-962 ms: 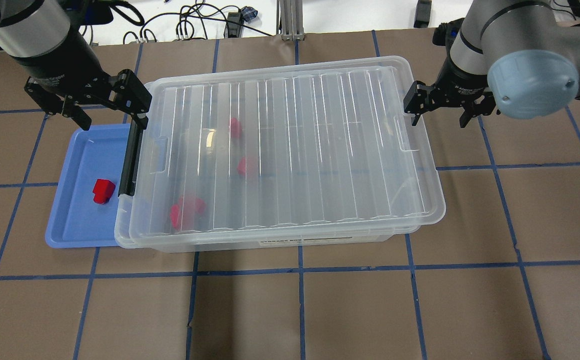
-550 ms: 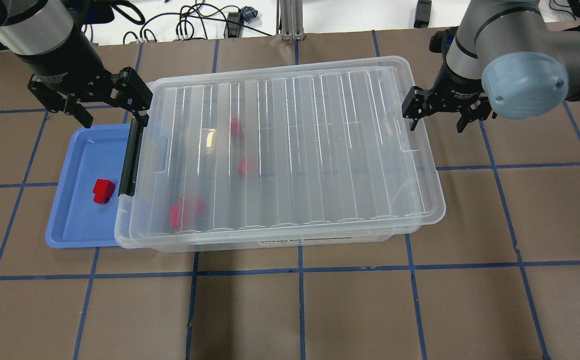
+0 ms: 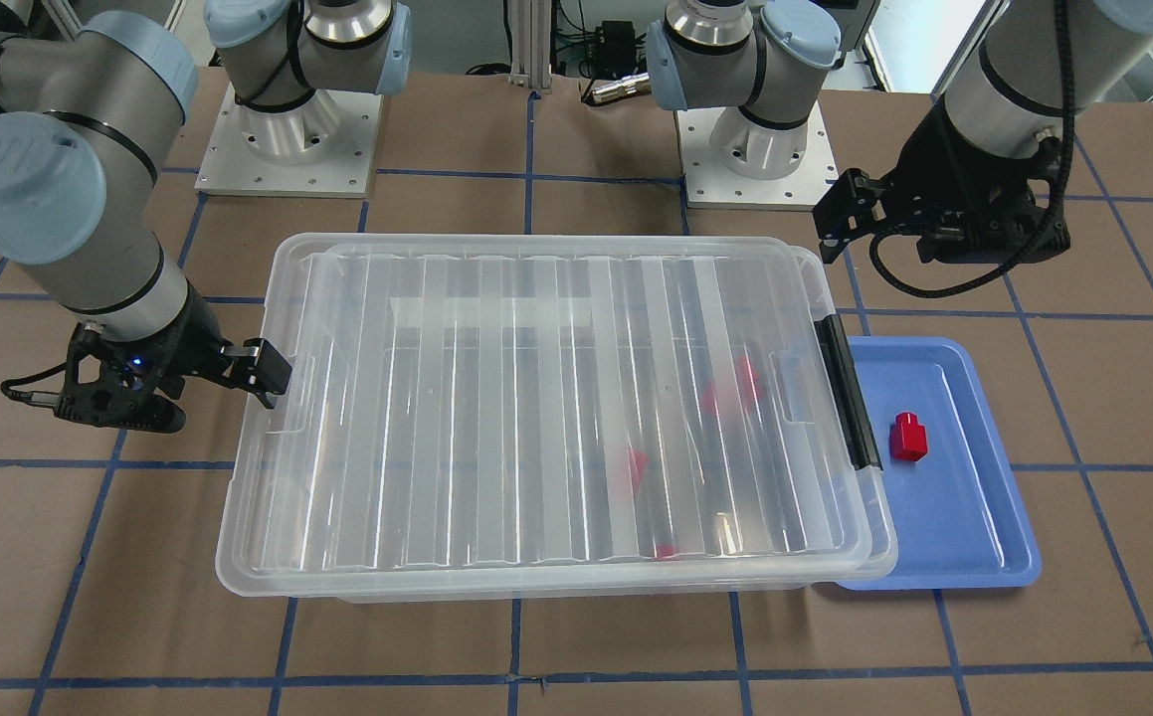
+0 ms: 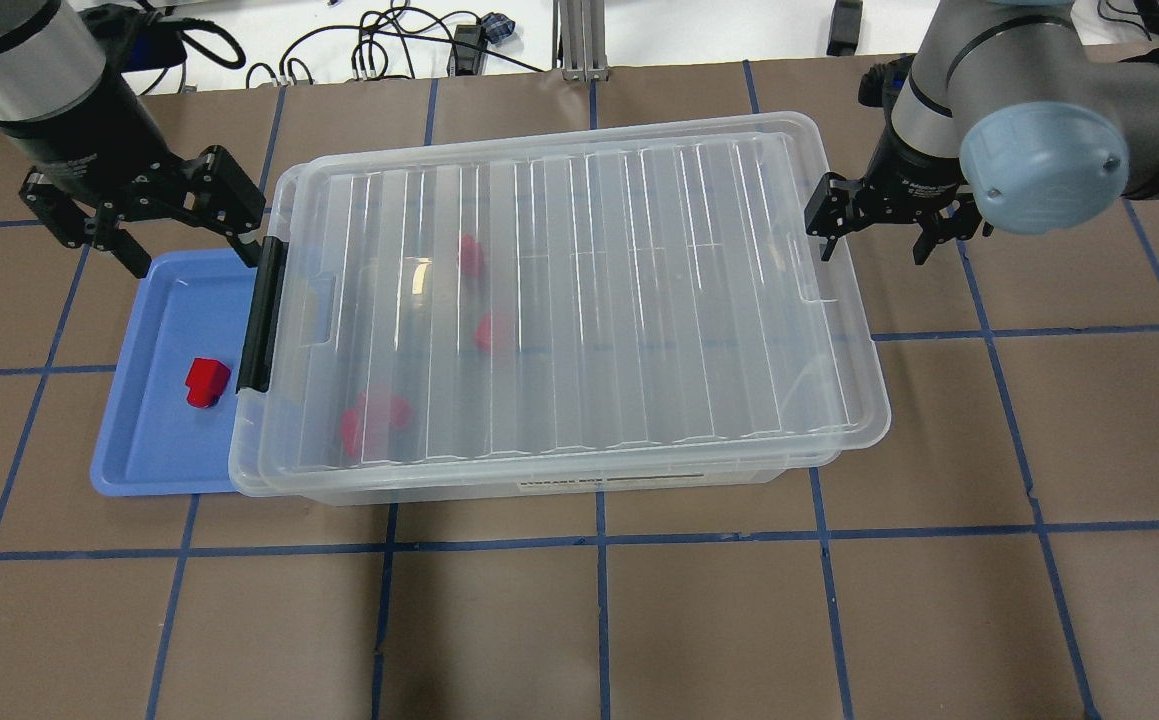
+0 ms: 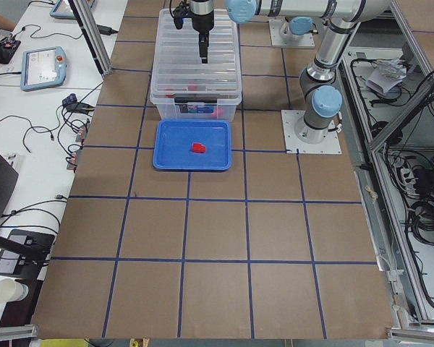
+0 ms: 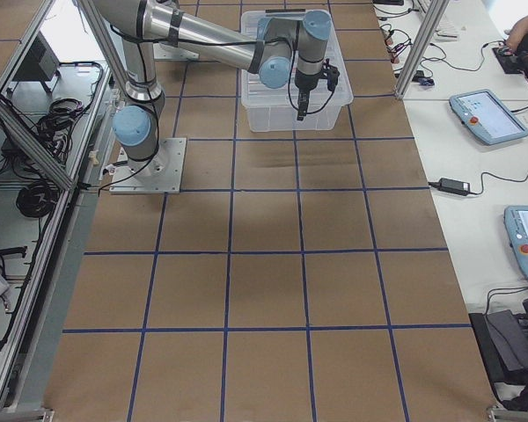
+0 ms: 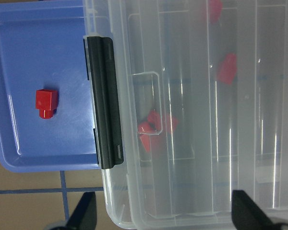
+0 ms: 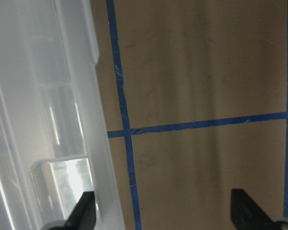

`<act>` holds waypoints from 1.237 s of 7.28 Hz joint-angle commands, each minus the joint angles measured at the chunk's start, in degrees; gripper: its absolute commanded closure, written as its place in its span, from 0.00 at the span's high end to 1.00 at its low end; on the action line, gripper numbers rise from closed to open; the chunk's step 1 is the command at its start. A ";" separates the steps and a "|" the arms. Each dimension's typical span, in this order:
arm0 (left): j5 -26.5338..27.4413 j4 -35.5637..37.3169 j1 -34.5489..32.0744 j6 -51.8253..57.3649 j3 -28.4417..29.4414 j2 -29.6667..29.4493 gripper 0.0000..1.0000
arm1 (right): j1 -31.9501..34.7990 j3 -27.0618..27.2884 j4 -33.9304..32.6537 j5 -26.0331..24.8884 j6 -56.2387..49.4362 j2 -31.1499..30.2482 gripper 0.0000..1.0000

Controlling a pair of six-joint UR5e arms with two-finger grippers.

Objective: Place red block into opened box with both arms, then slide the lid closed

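The clear box [image 4: 559, 487] stands mid-table with the ribbed lid [image 4: 589, 300] lying over it, set slightly toward its right end. Several red blocks [image 4: 492, 333] show blurred through the lid. One red block [image 4: 207, 382] [image 7: 46, 102] [image 3: 907, 436] lies loose in the blue tray [image 4: 149, 450] beside the box's black bar [image 4: 259, 315]. My left gripper [image 4: 192, 255] hangs open above the tray's far edge, next to the box's back left corner. Off the lid's right end, my right gripper [image 4: 874, 240] is open and holds nothing.
Brown table with blue tape lines spreads in front of the box. Cables [image 4: 389, 40] and a metal post [image 4: 579, 40] lie beyond the far edge. The two arm bases [image 3: 288, 129] stand on the near side of the box.
My left gripper has drawn leftward away from the lid's back left corner, which now shows. The right gripper has shifted only slightly. Box, lid and blocks stay put.
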 commanded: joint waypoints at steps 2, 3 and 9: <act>0.00 -2.33 7.70 0.22 -0.37 -2.39 1.00 | -3.04 -0.06 -0.03 -2.54 -5.91 0.22 1.00; 0.00 -1.01 9.91 0.57 -0.45 -3.97 1.00 | -4.71 -0.06 0.05 -2.54 -7.84 0.22 1.00; 0.00 33.79 15.54 24.29 -16.52 -13.38 1.00 | -14.12 -0.50 -0.38 -3.77 -22.43 0.22 1.00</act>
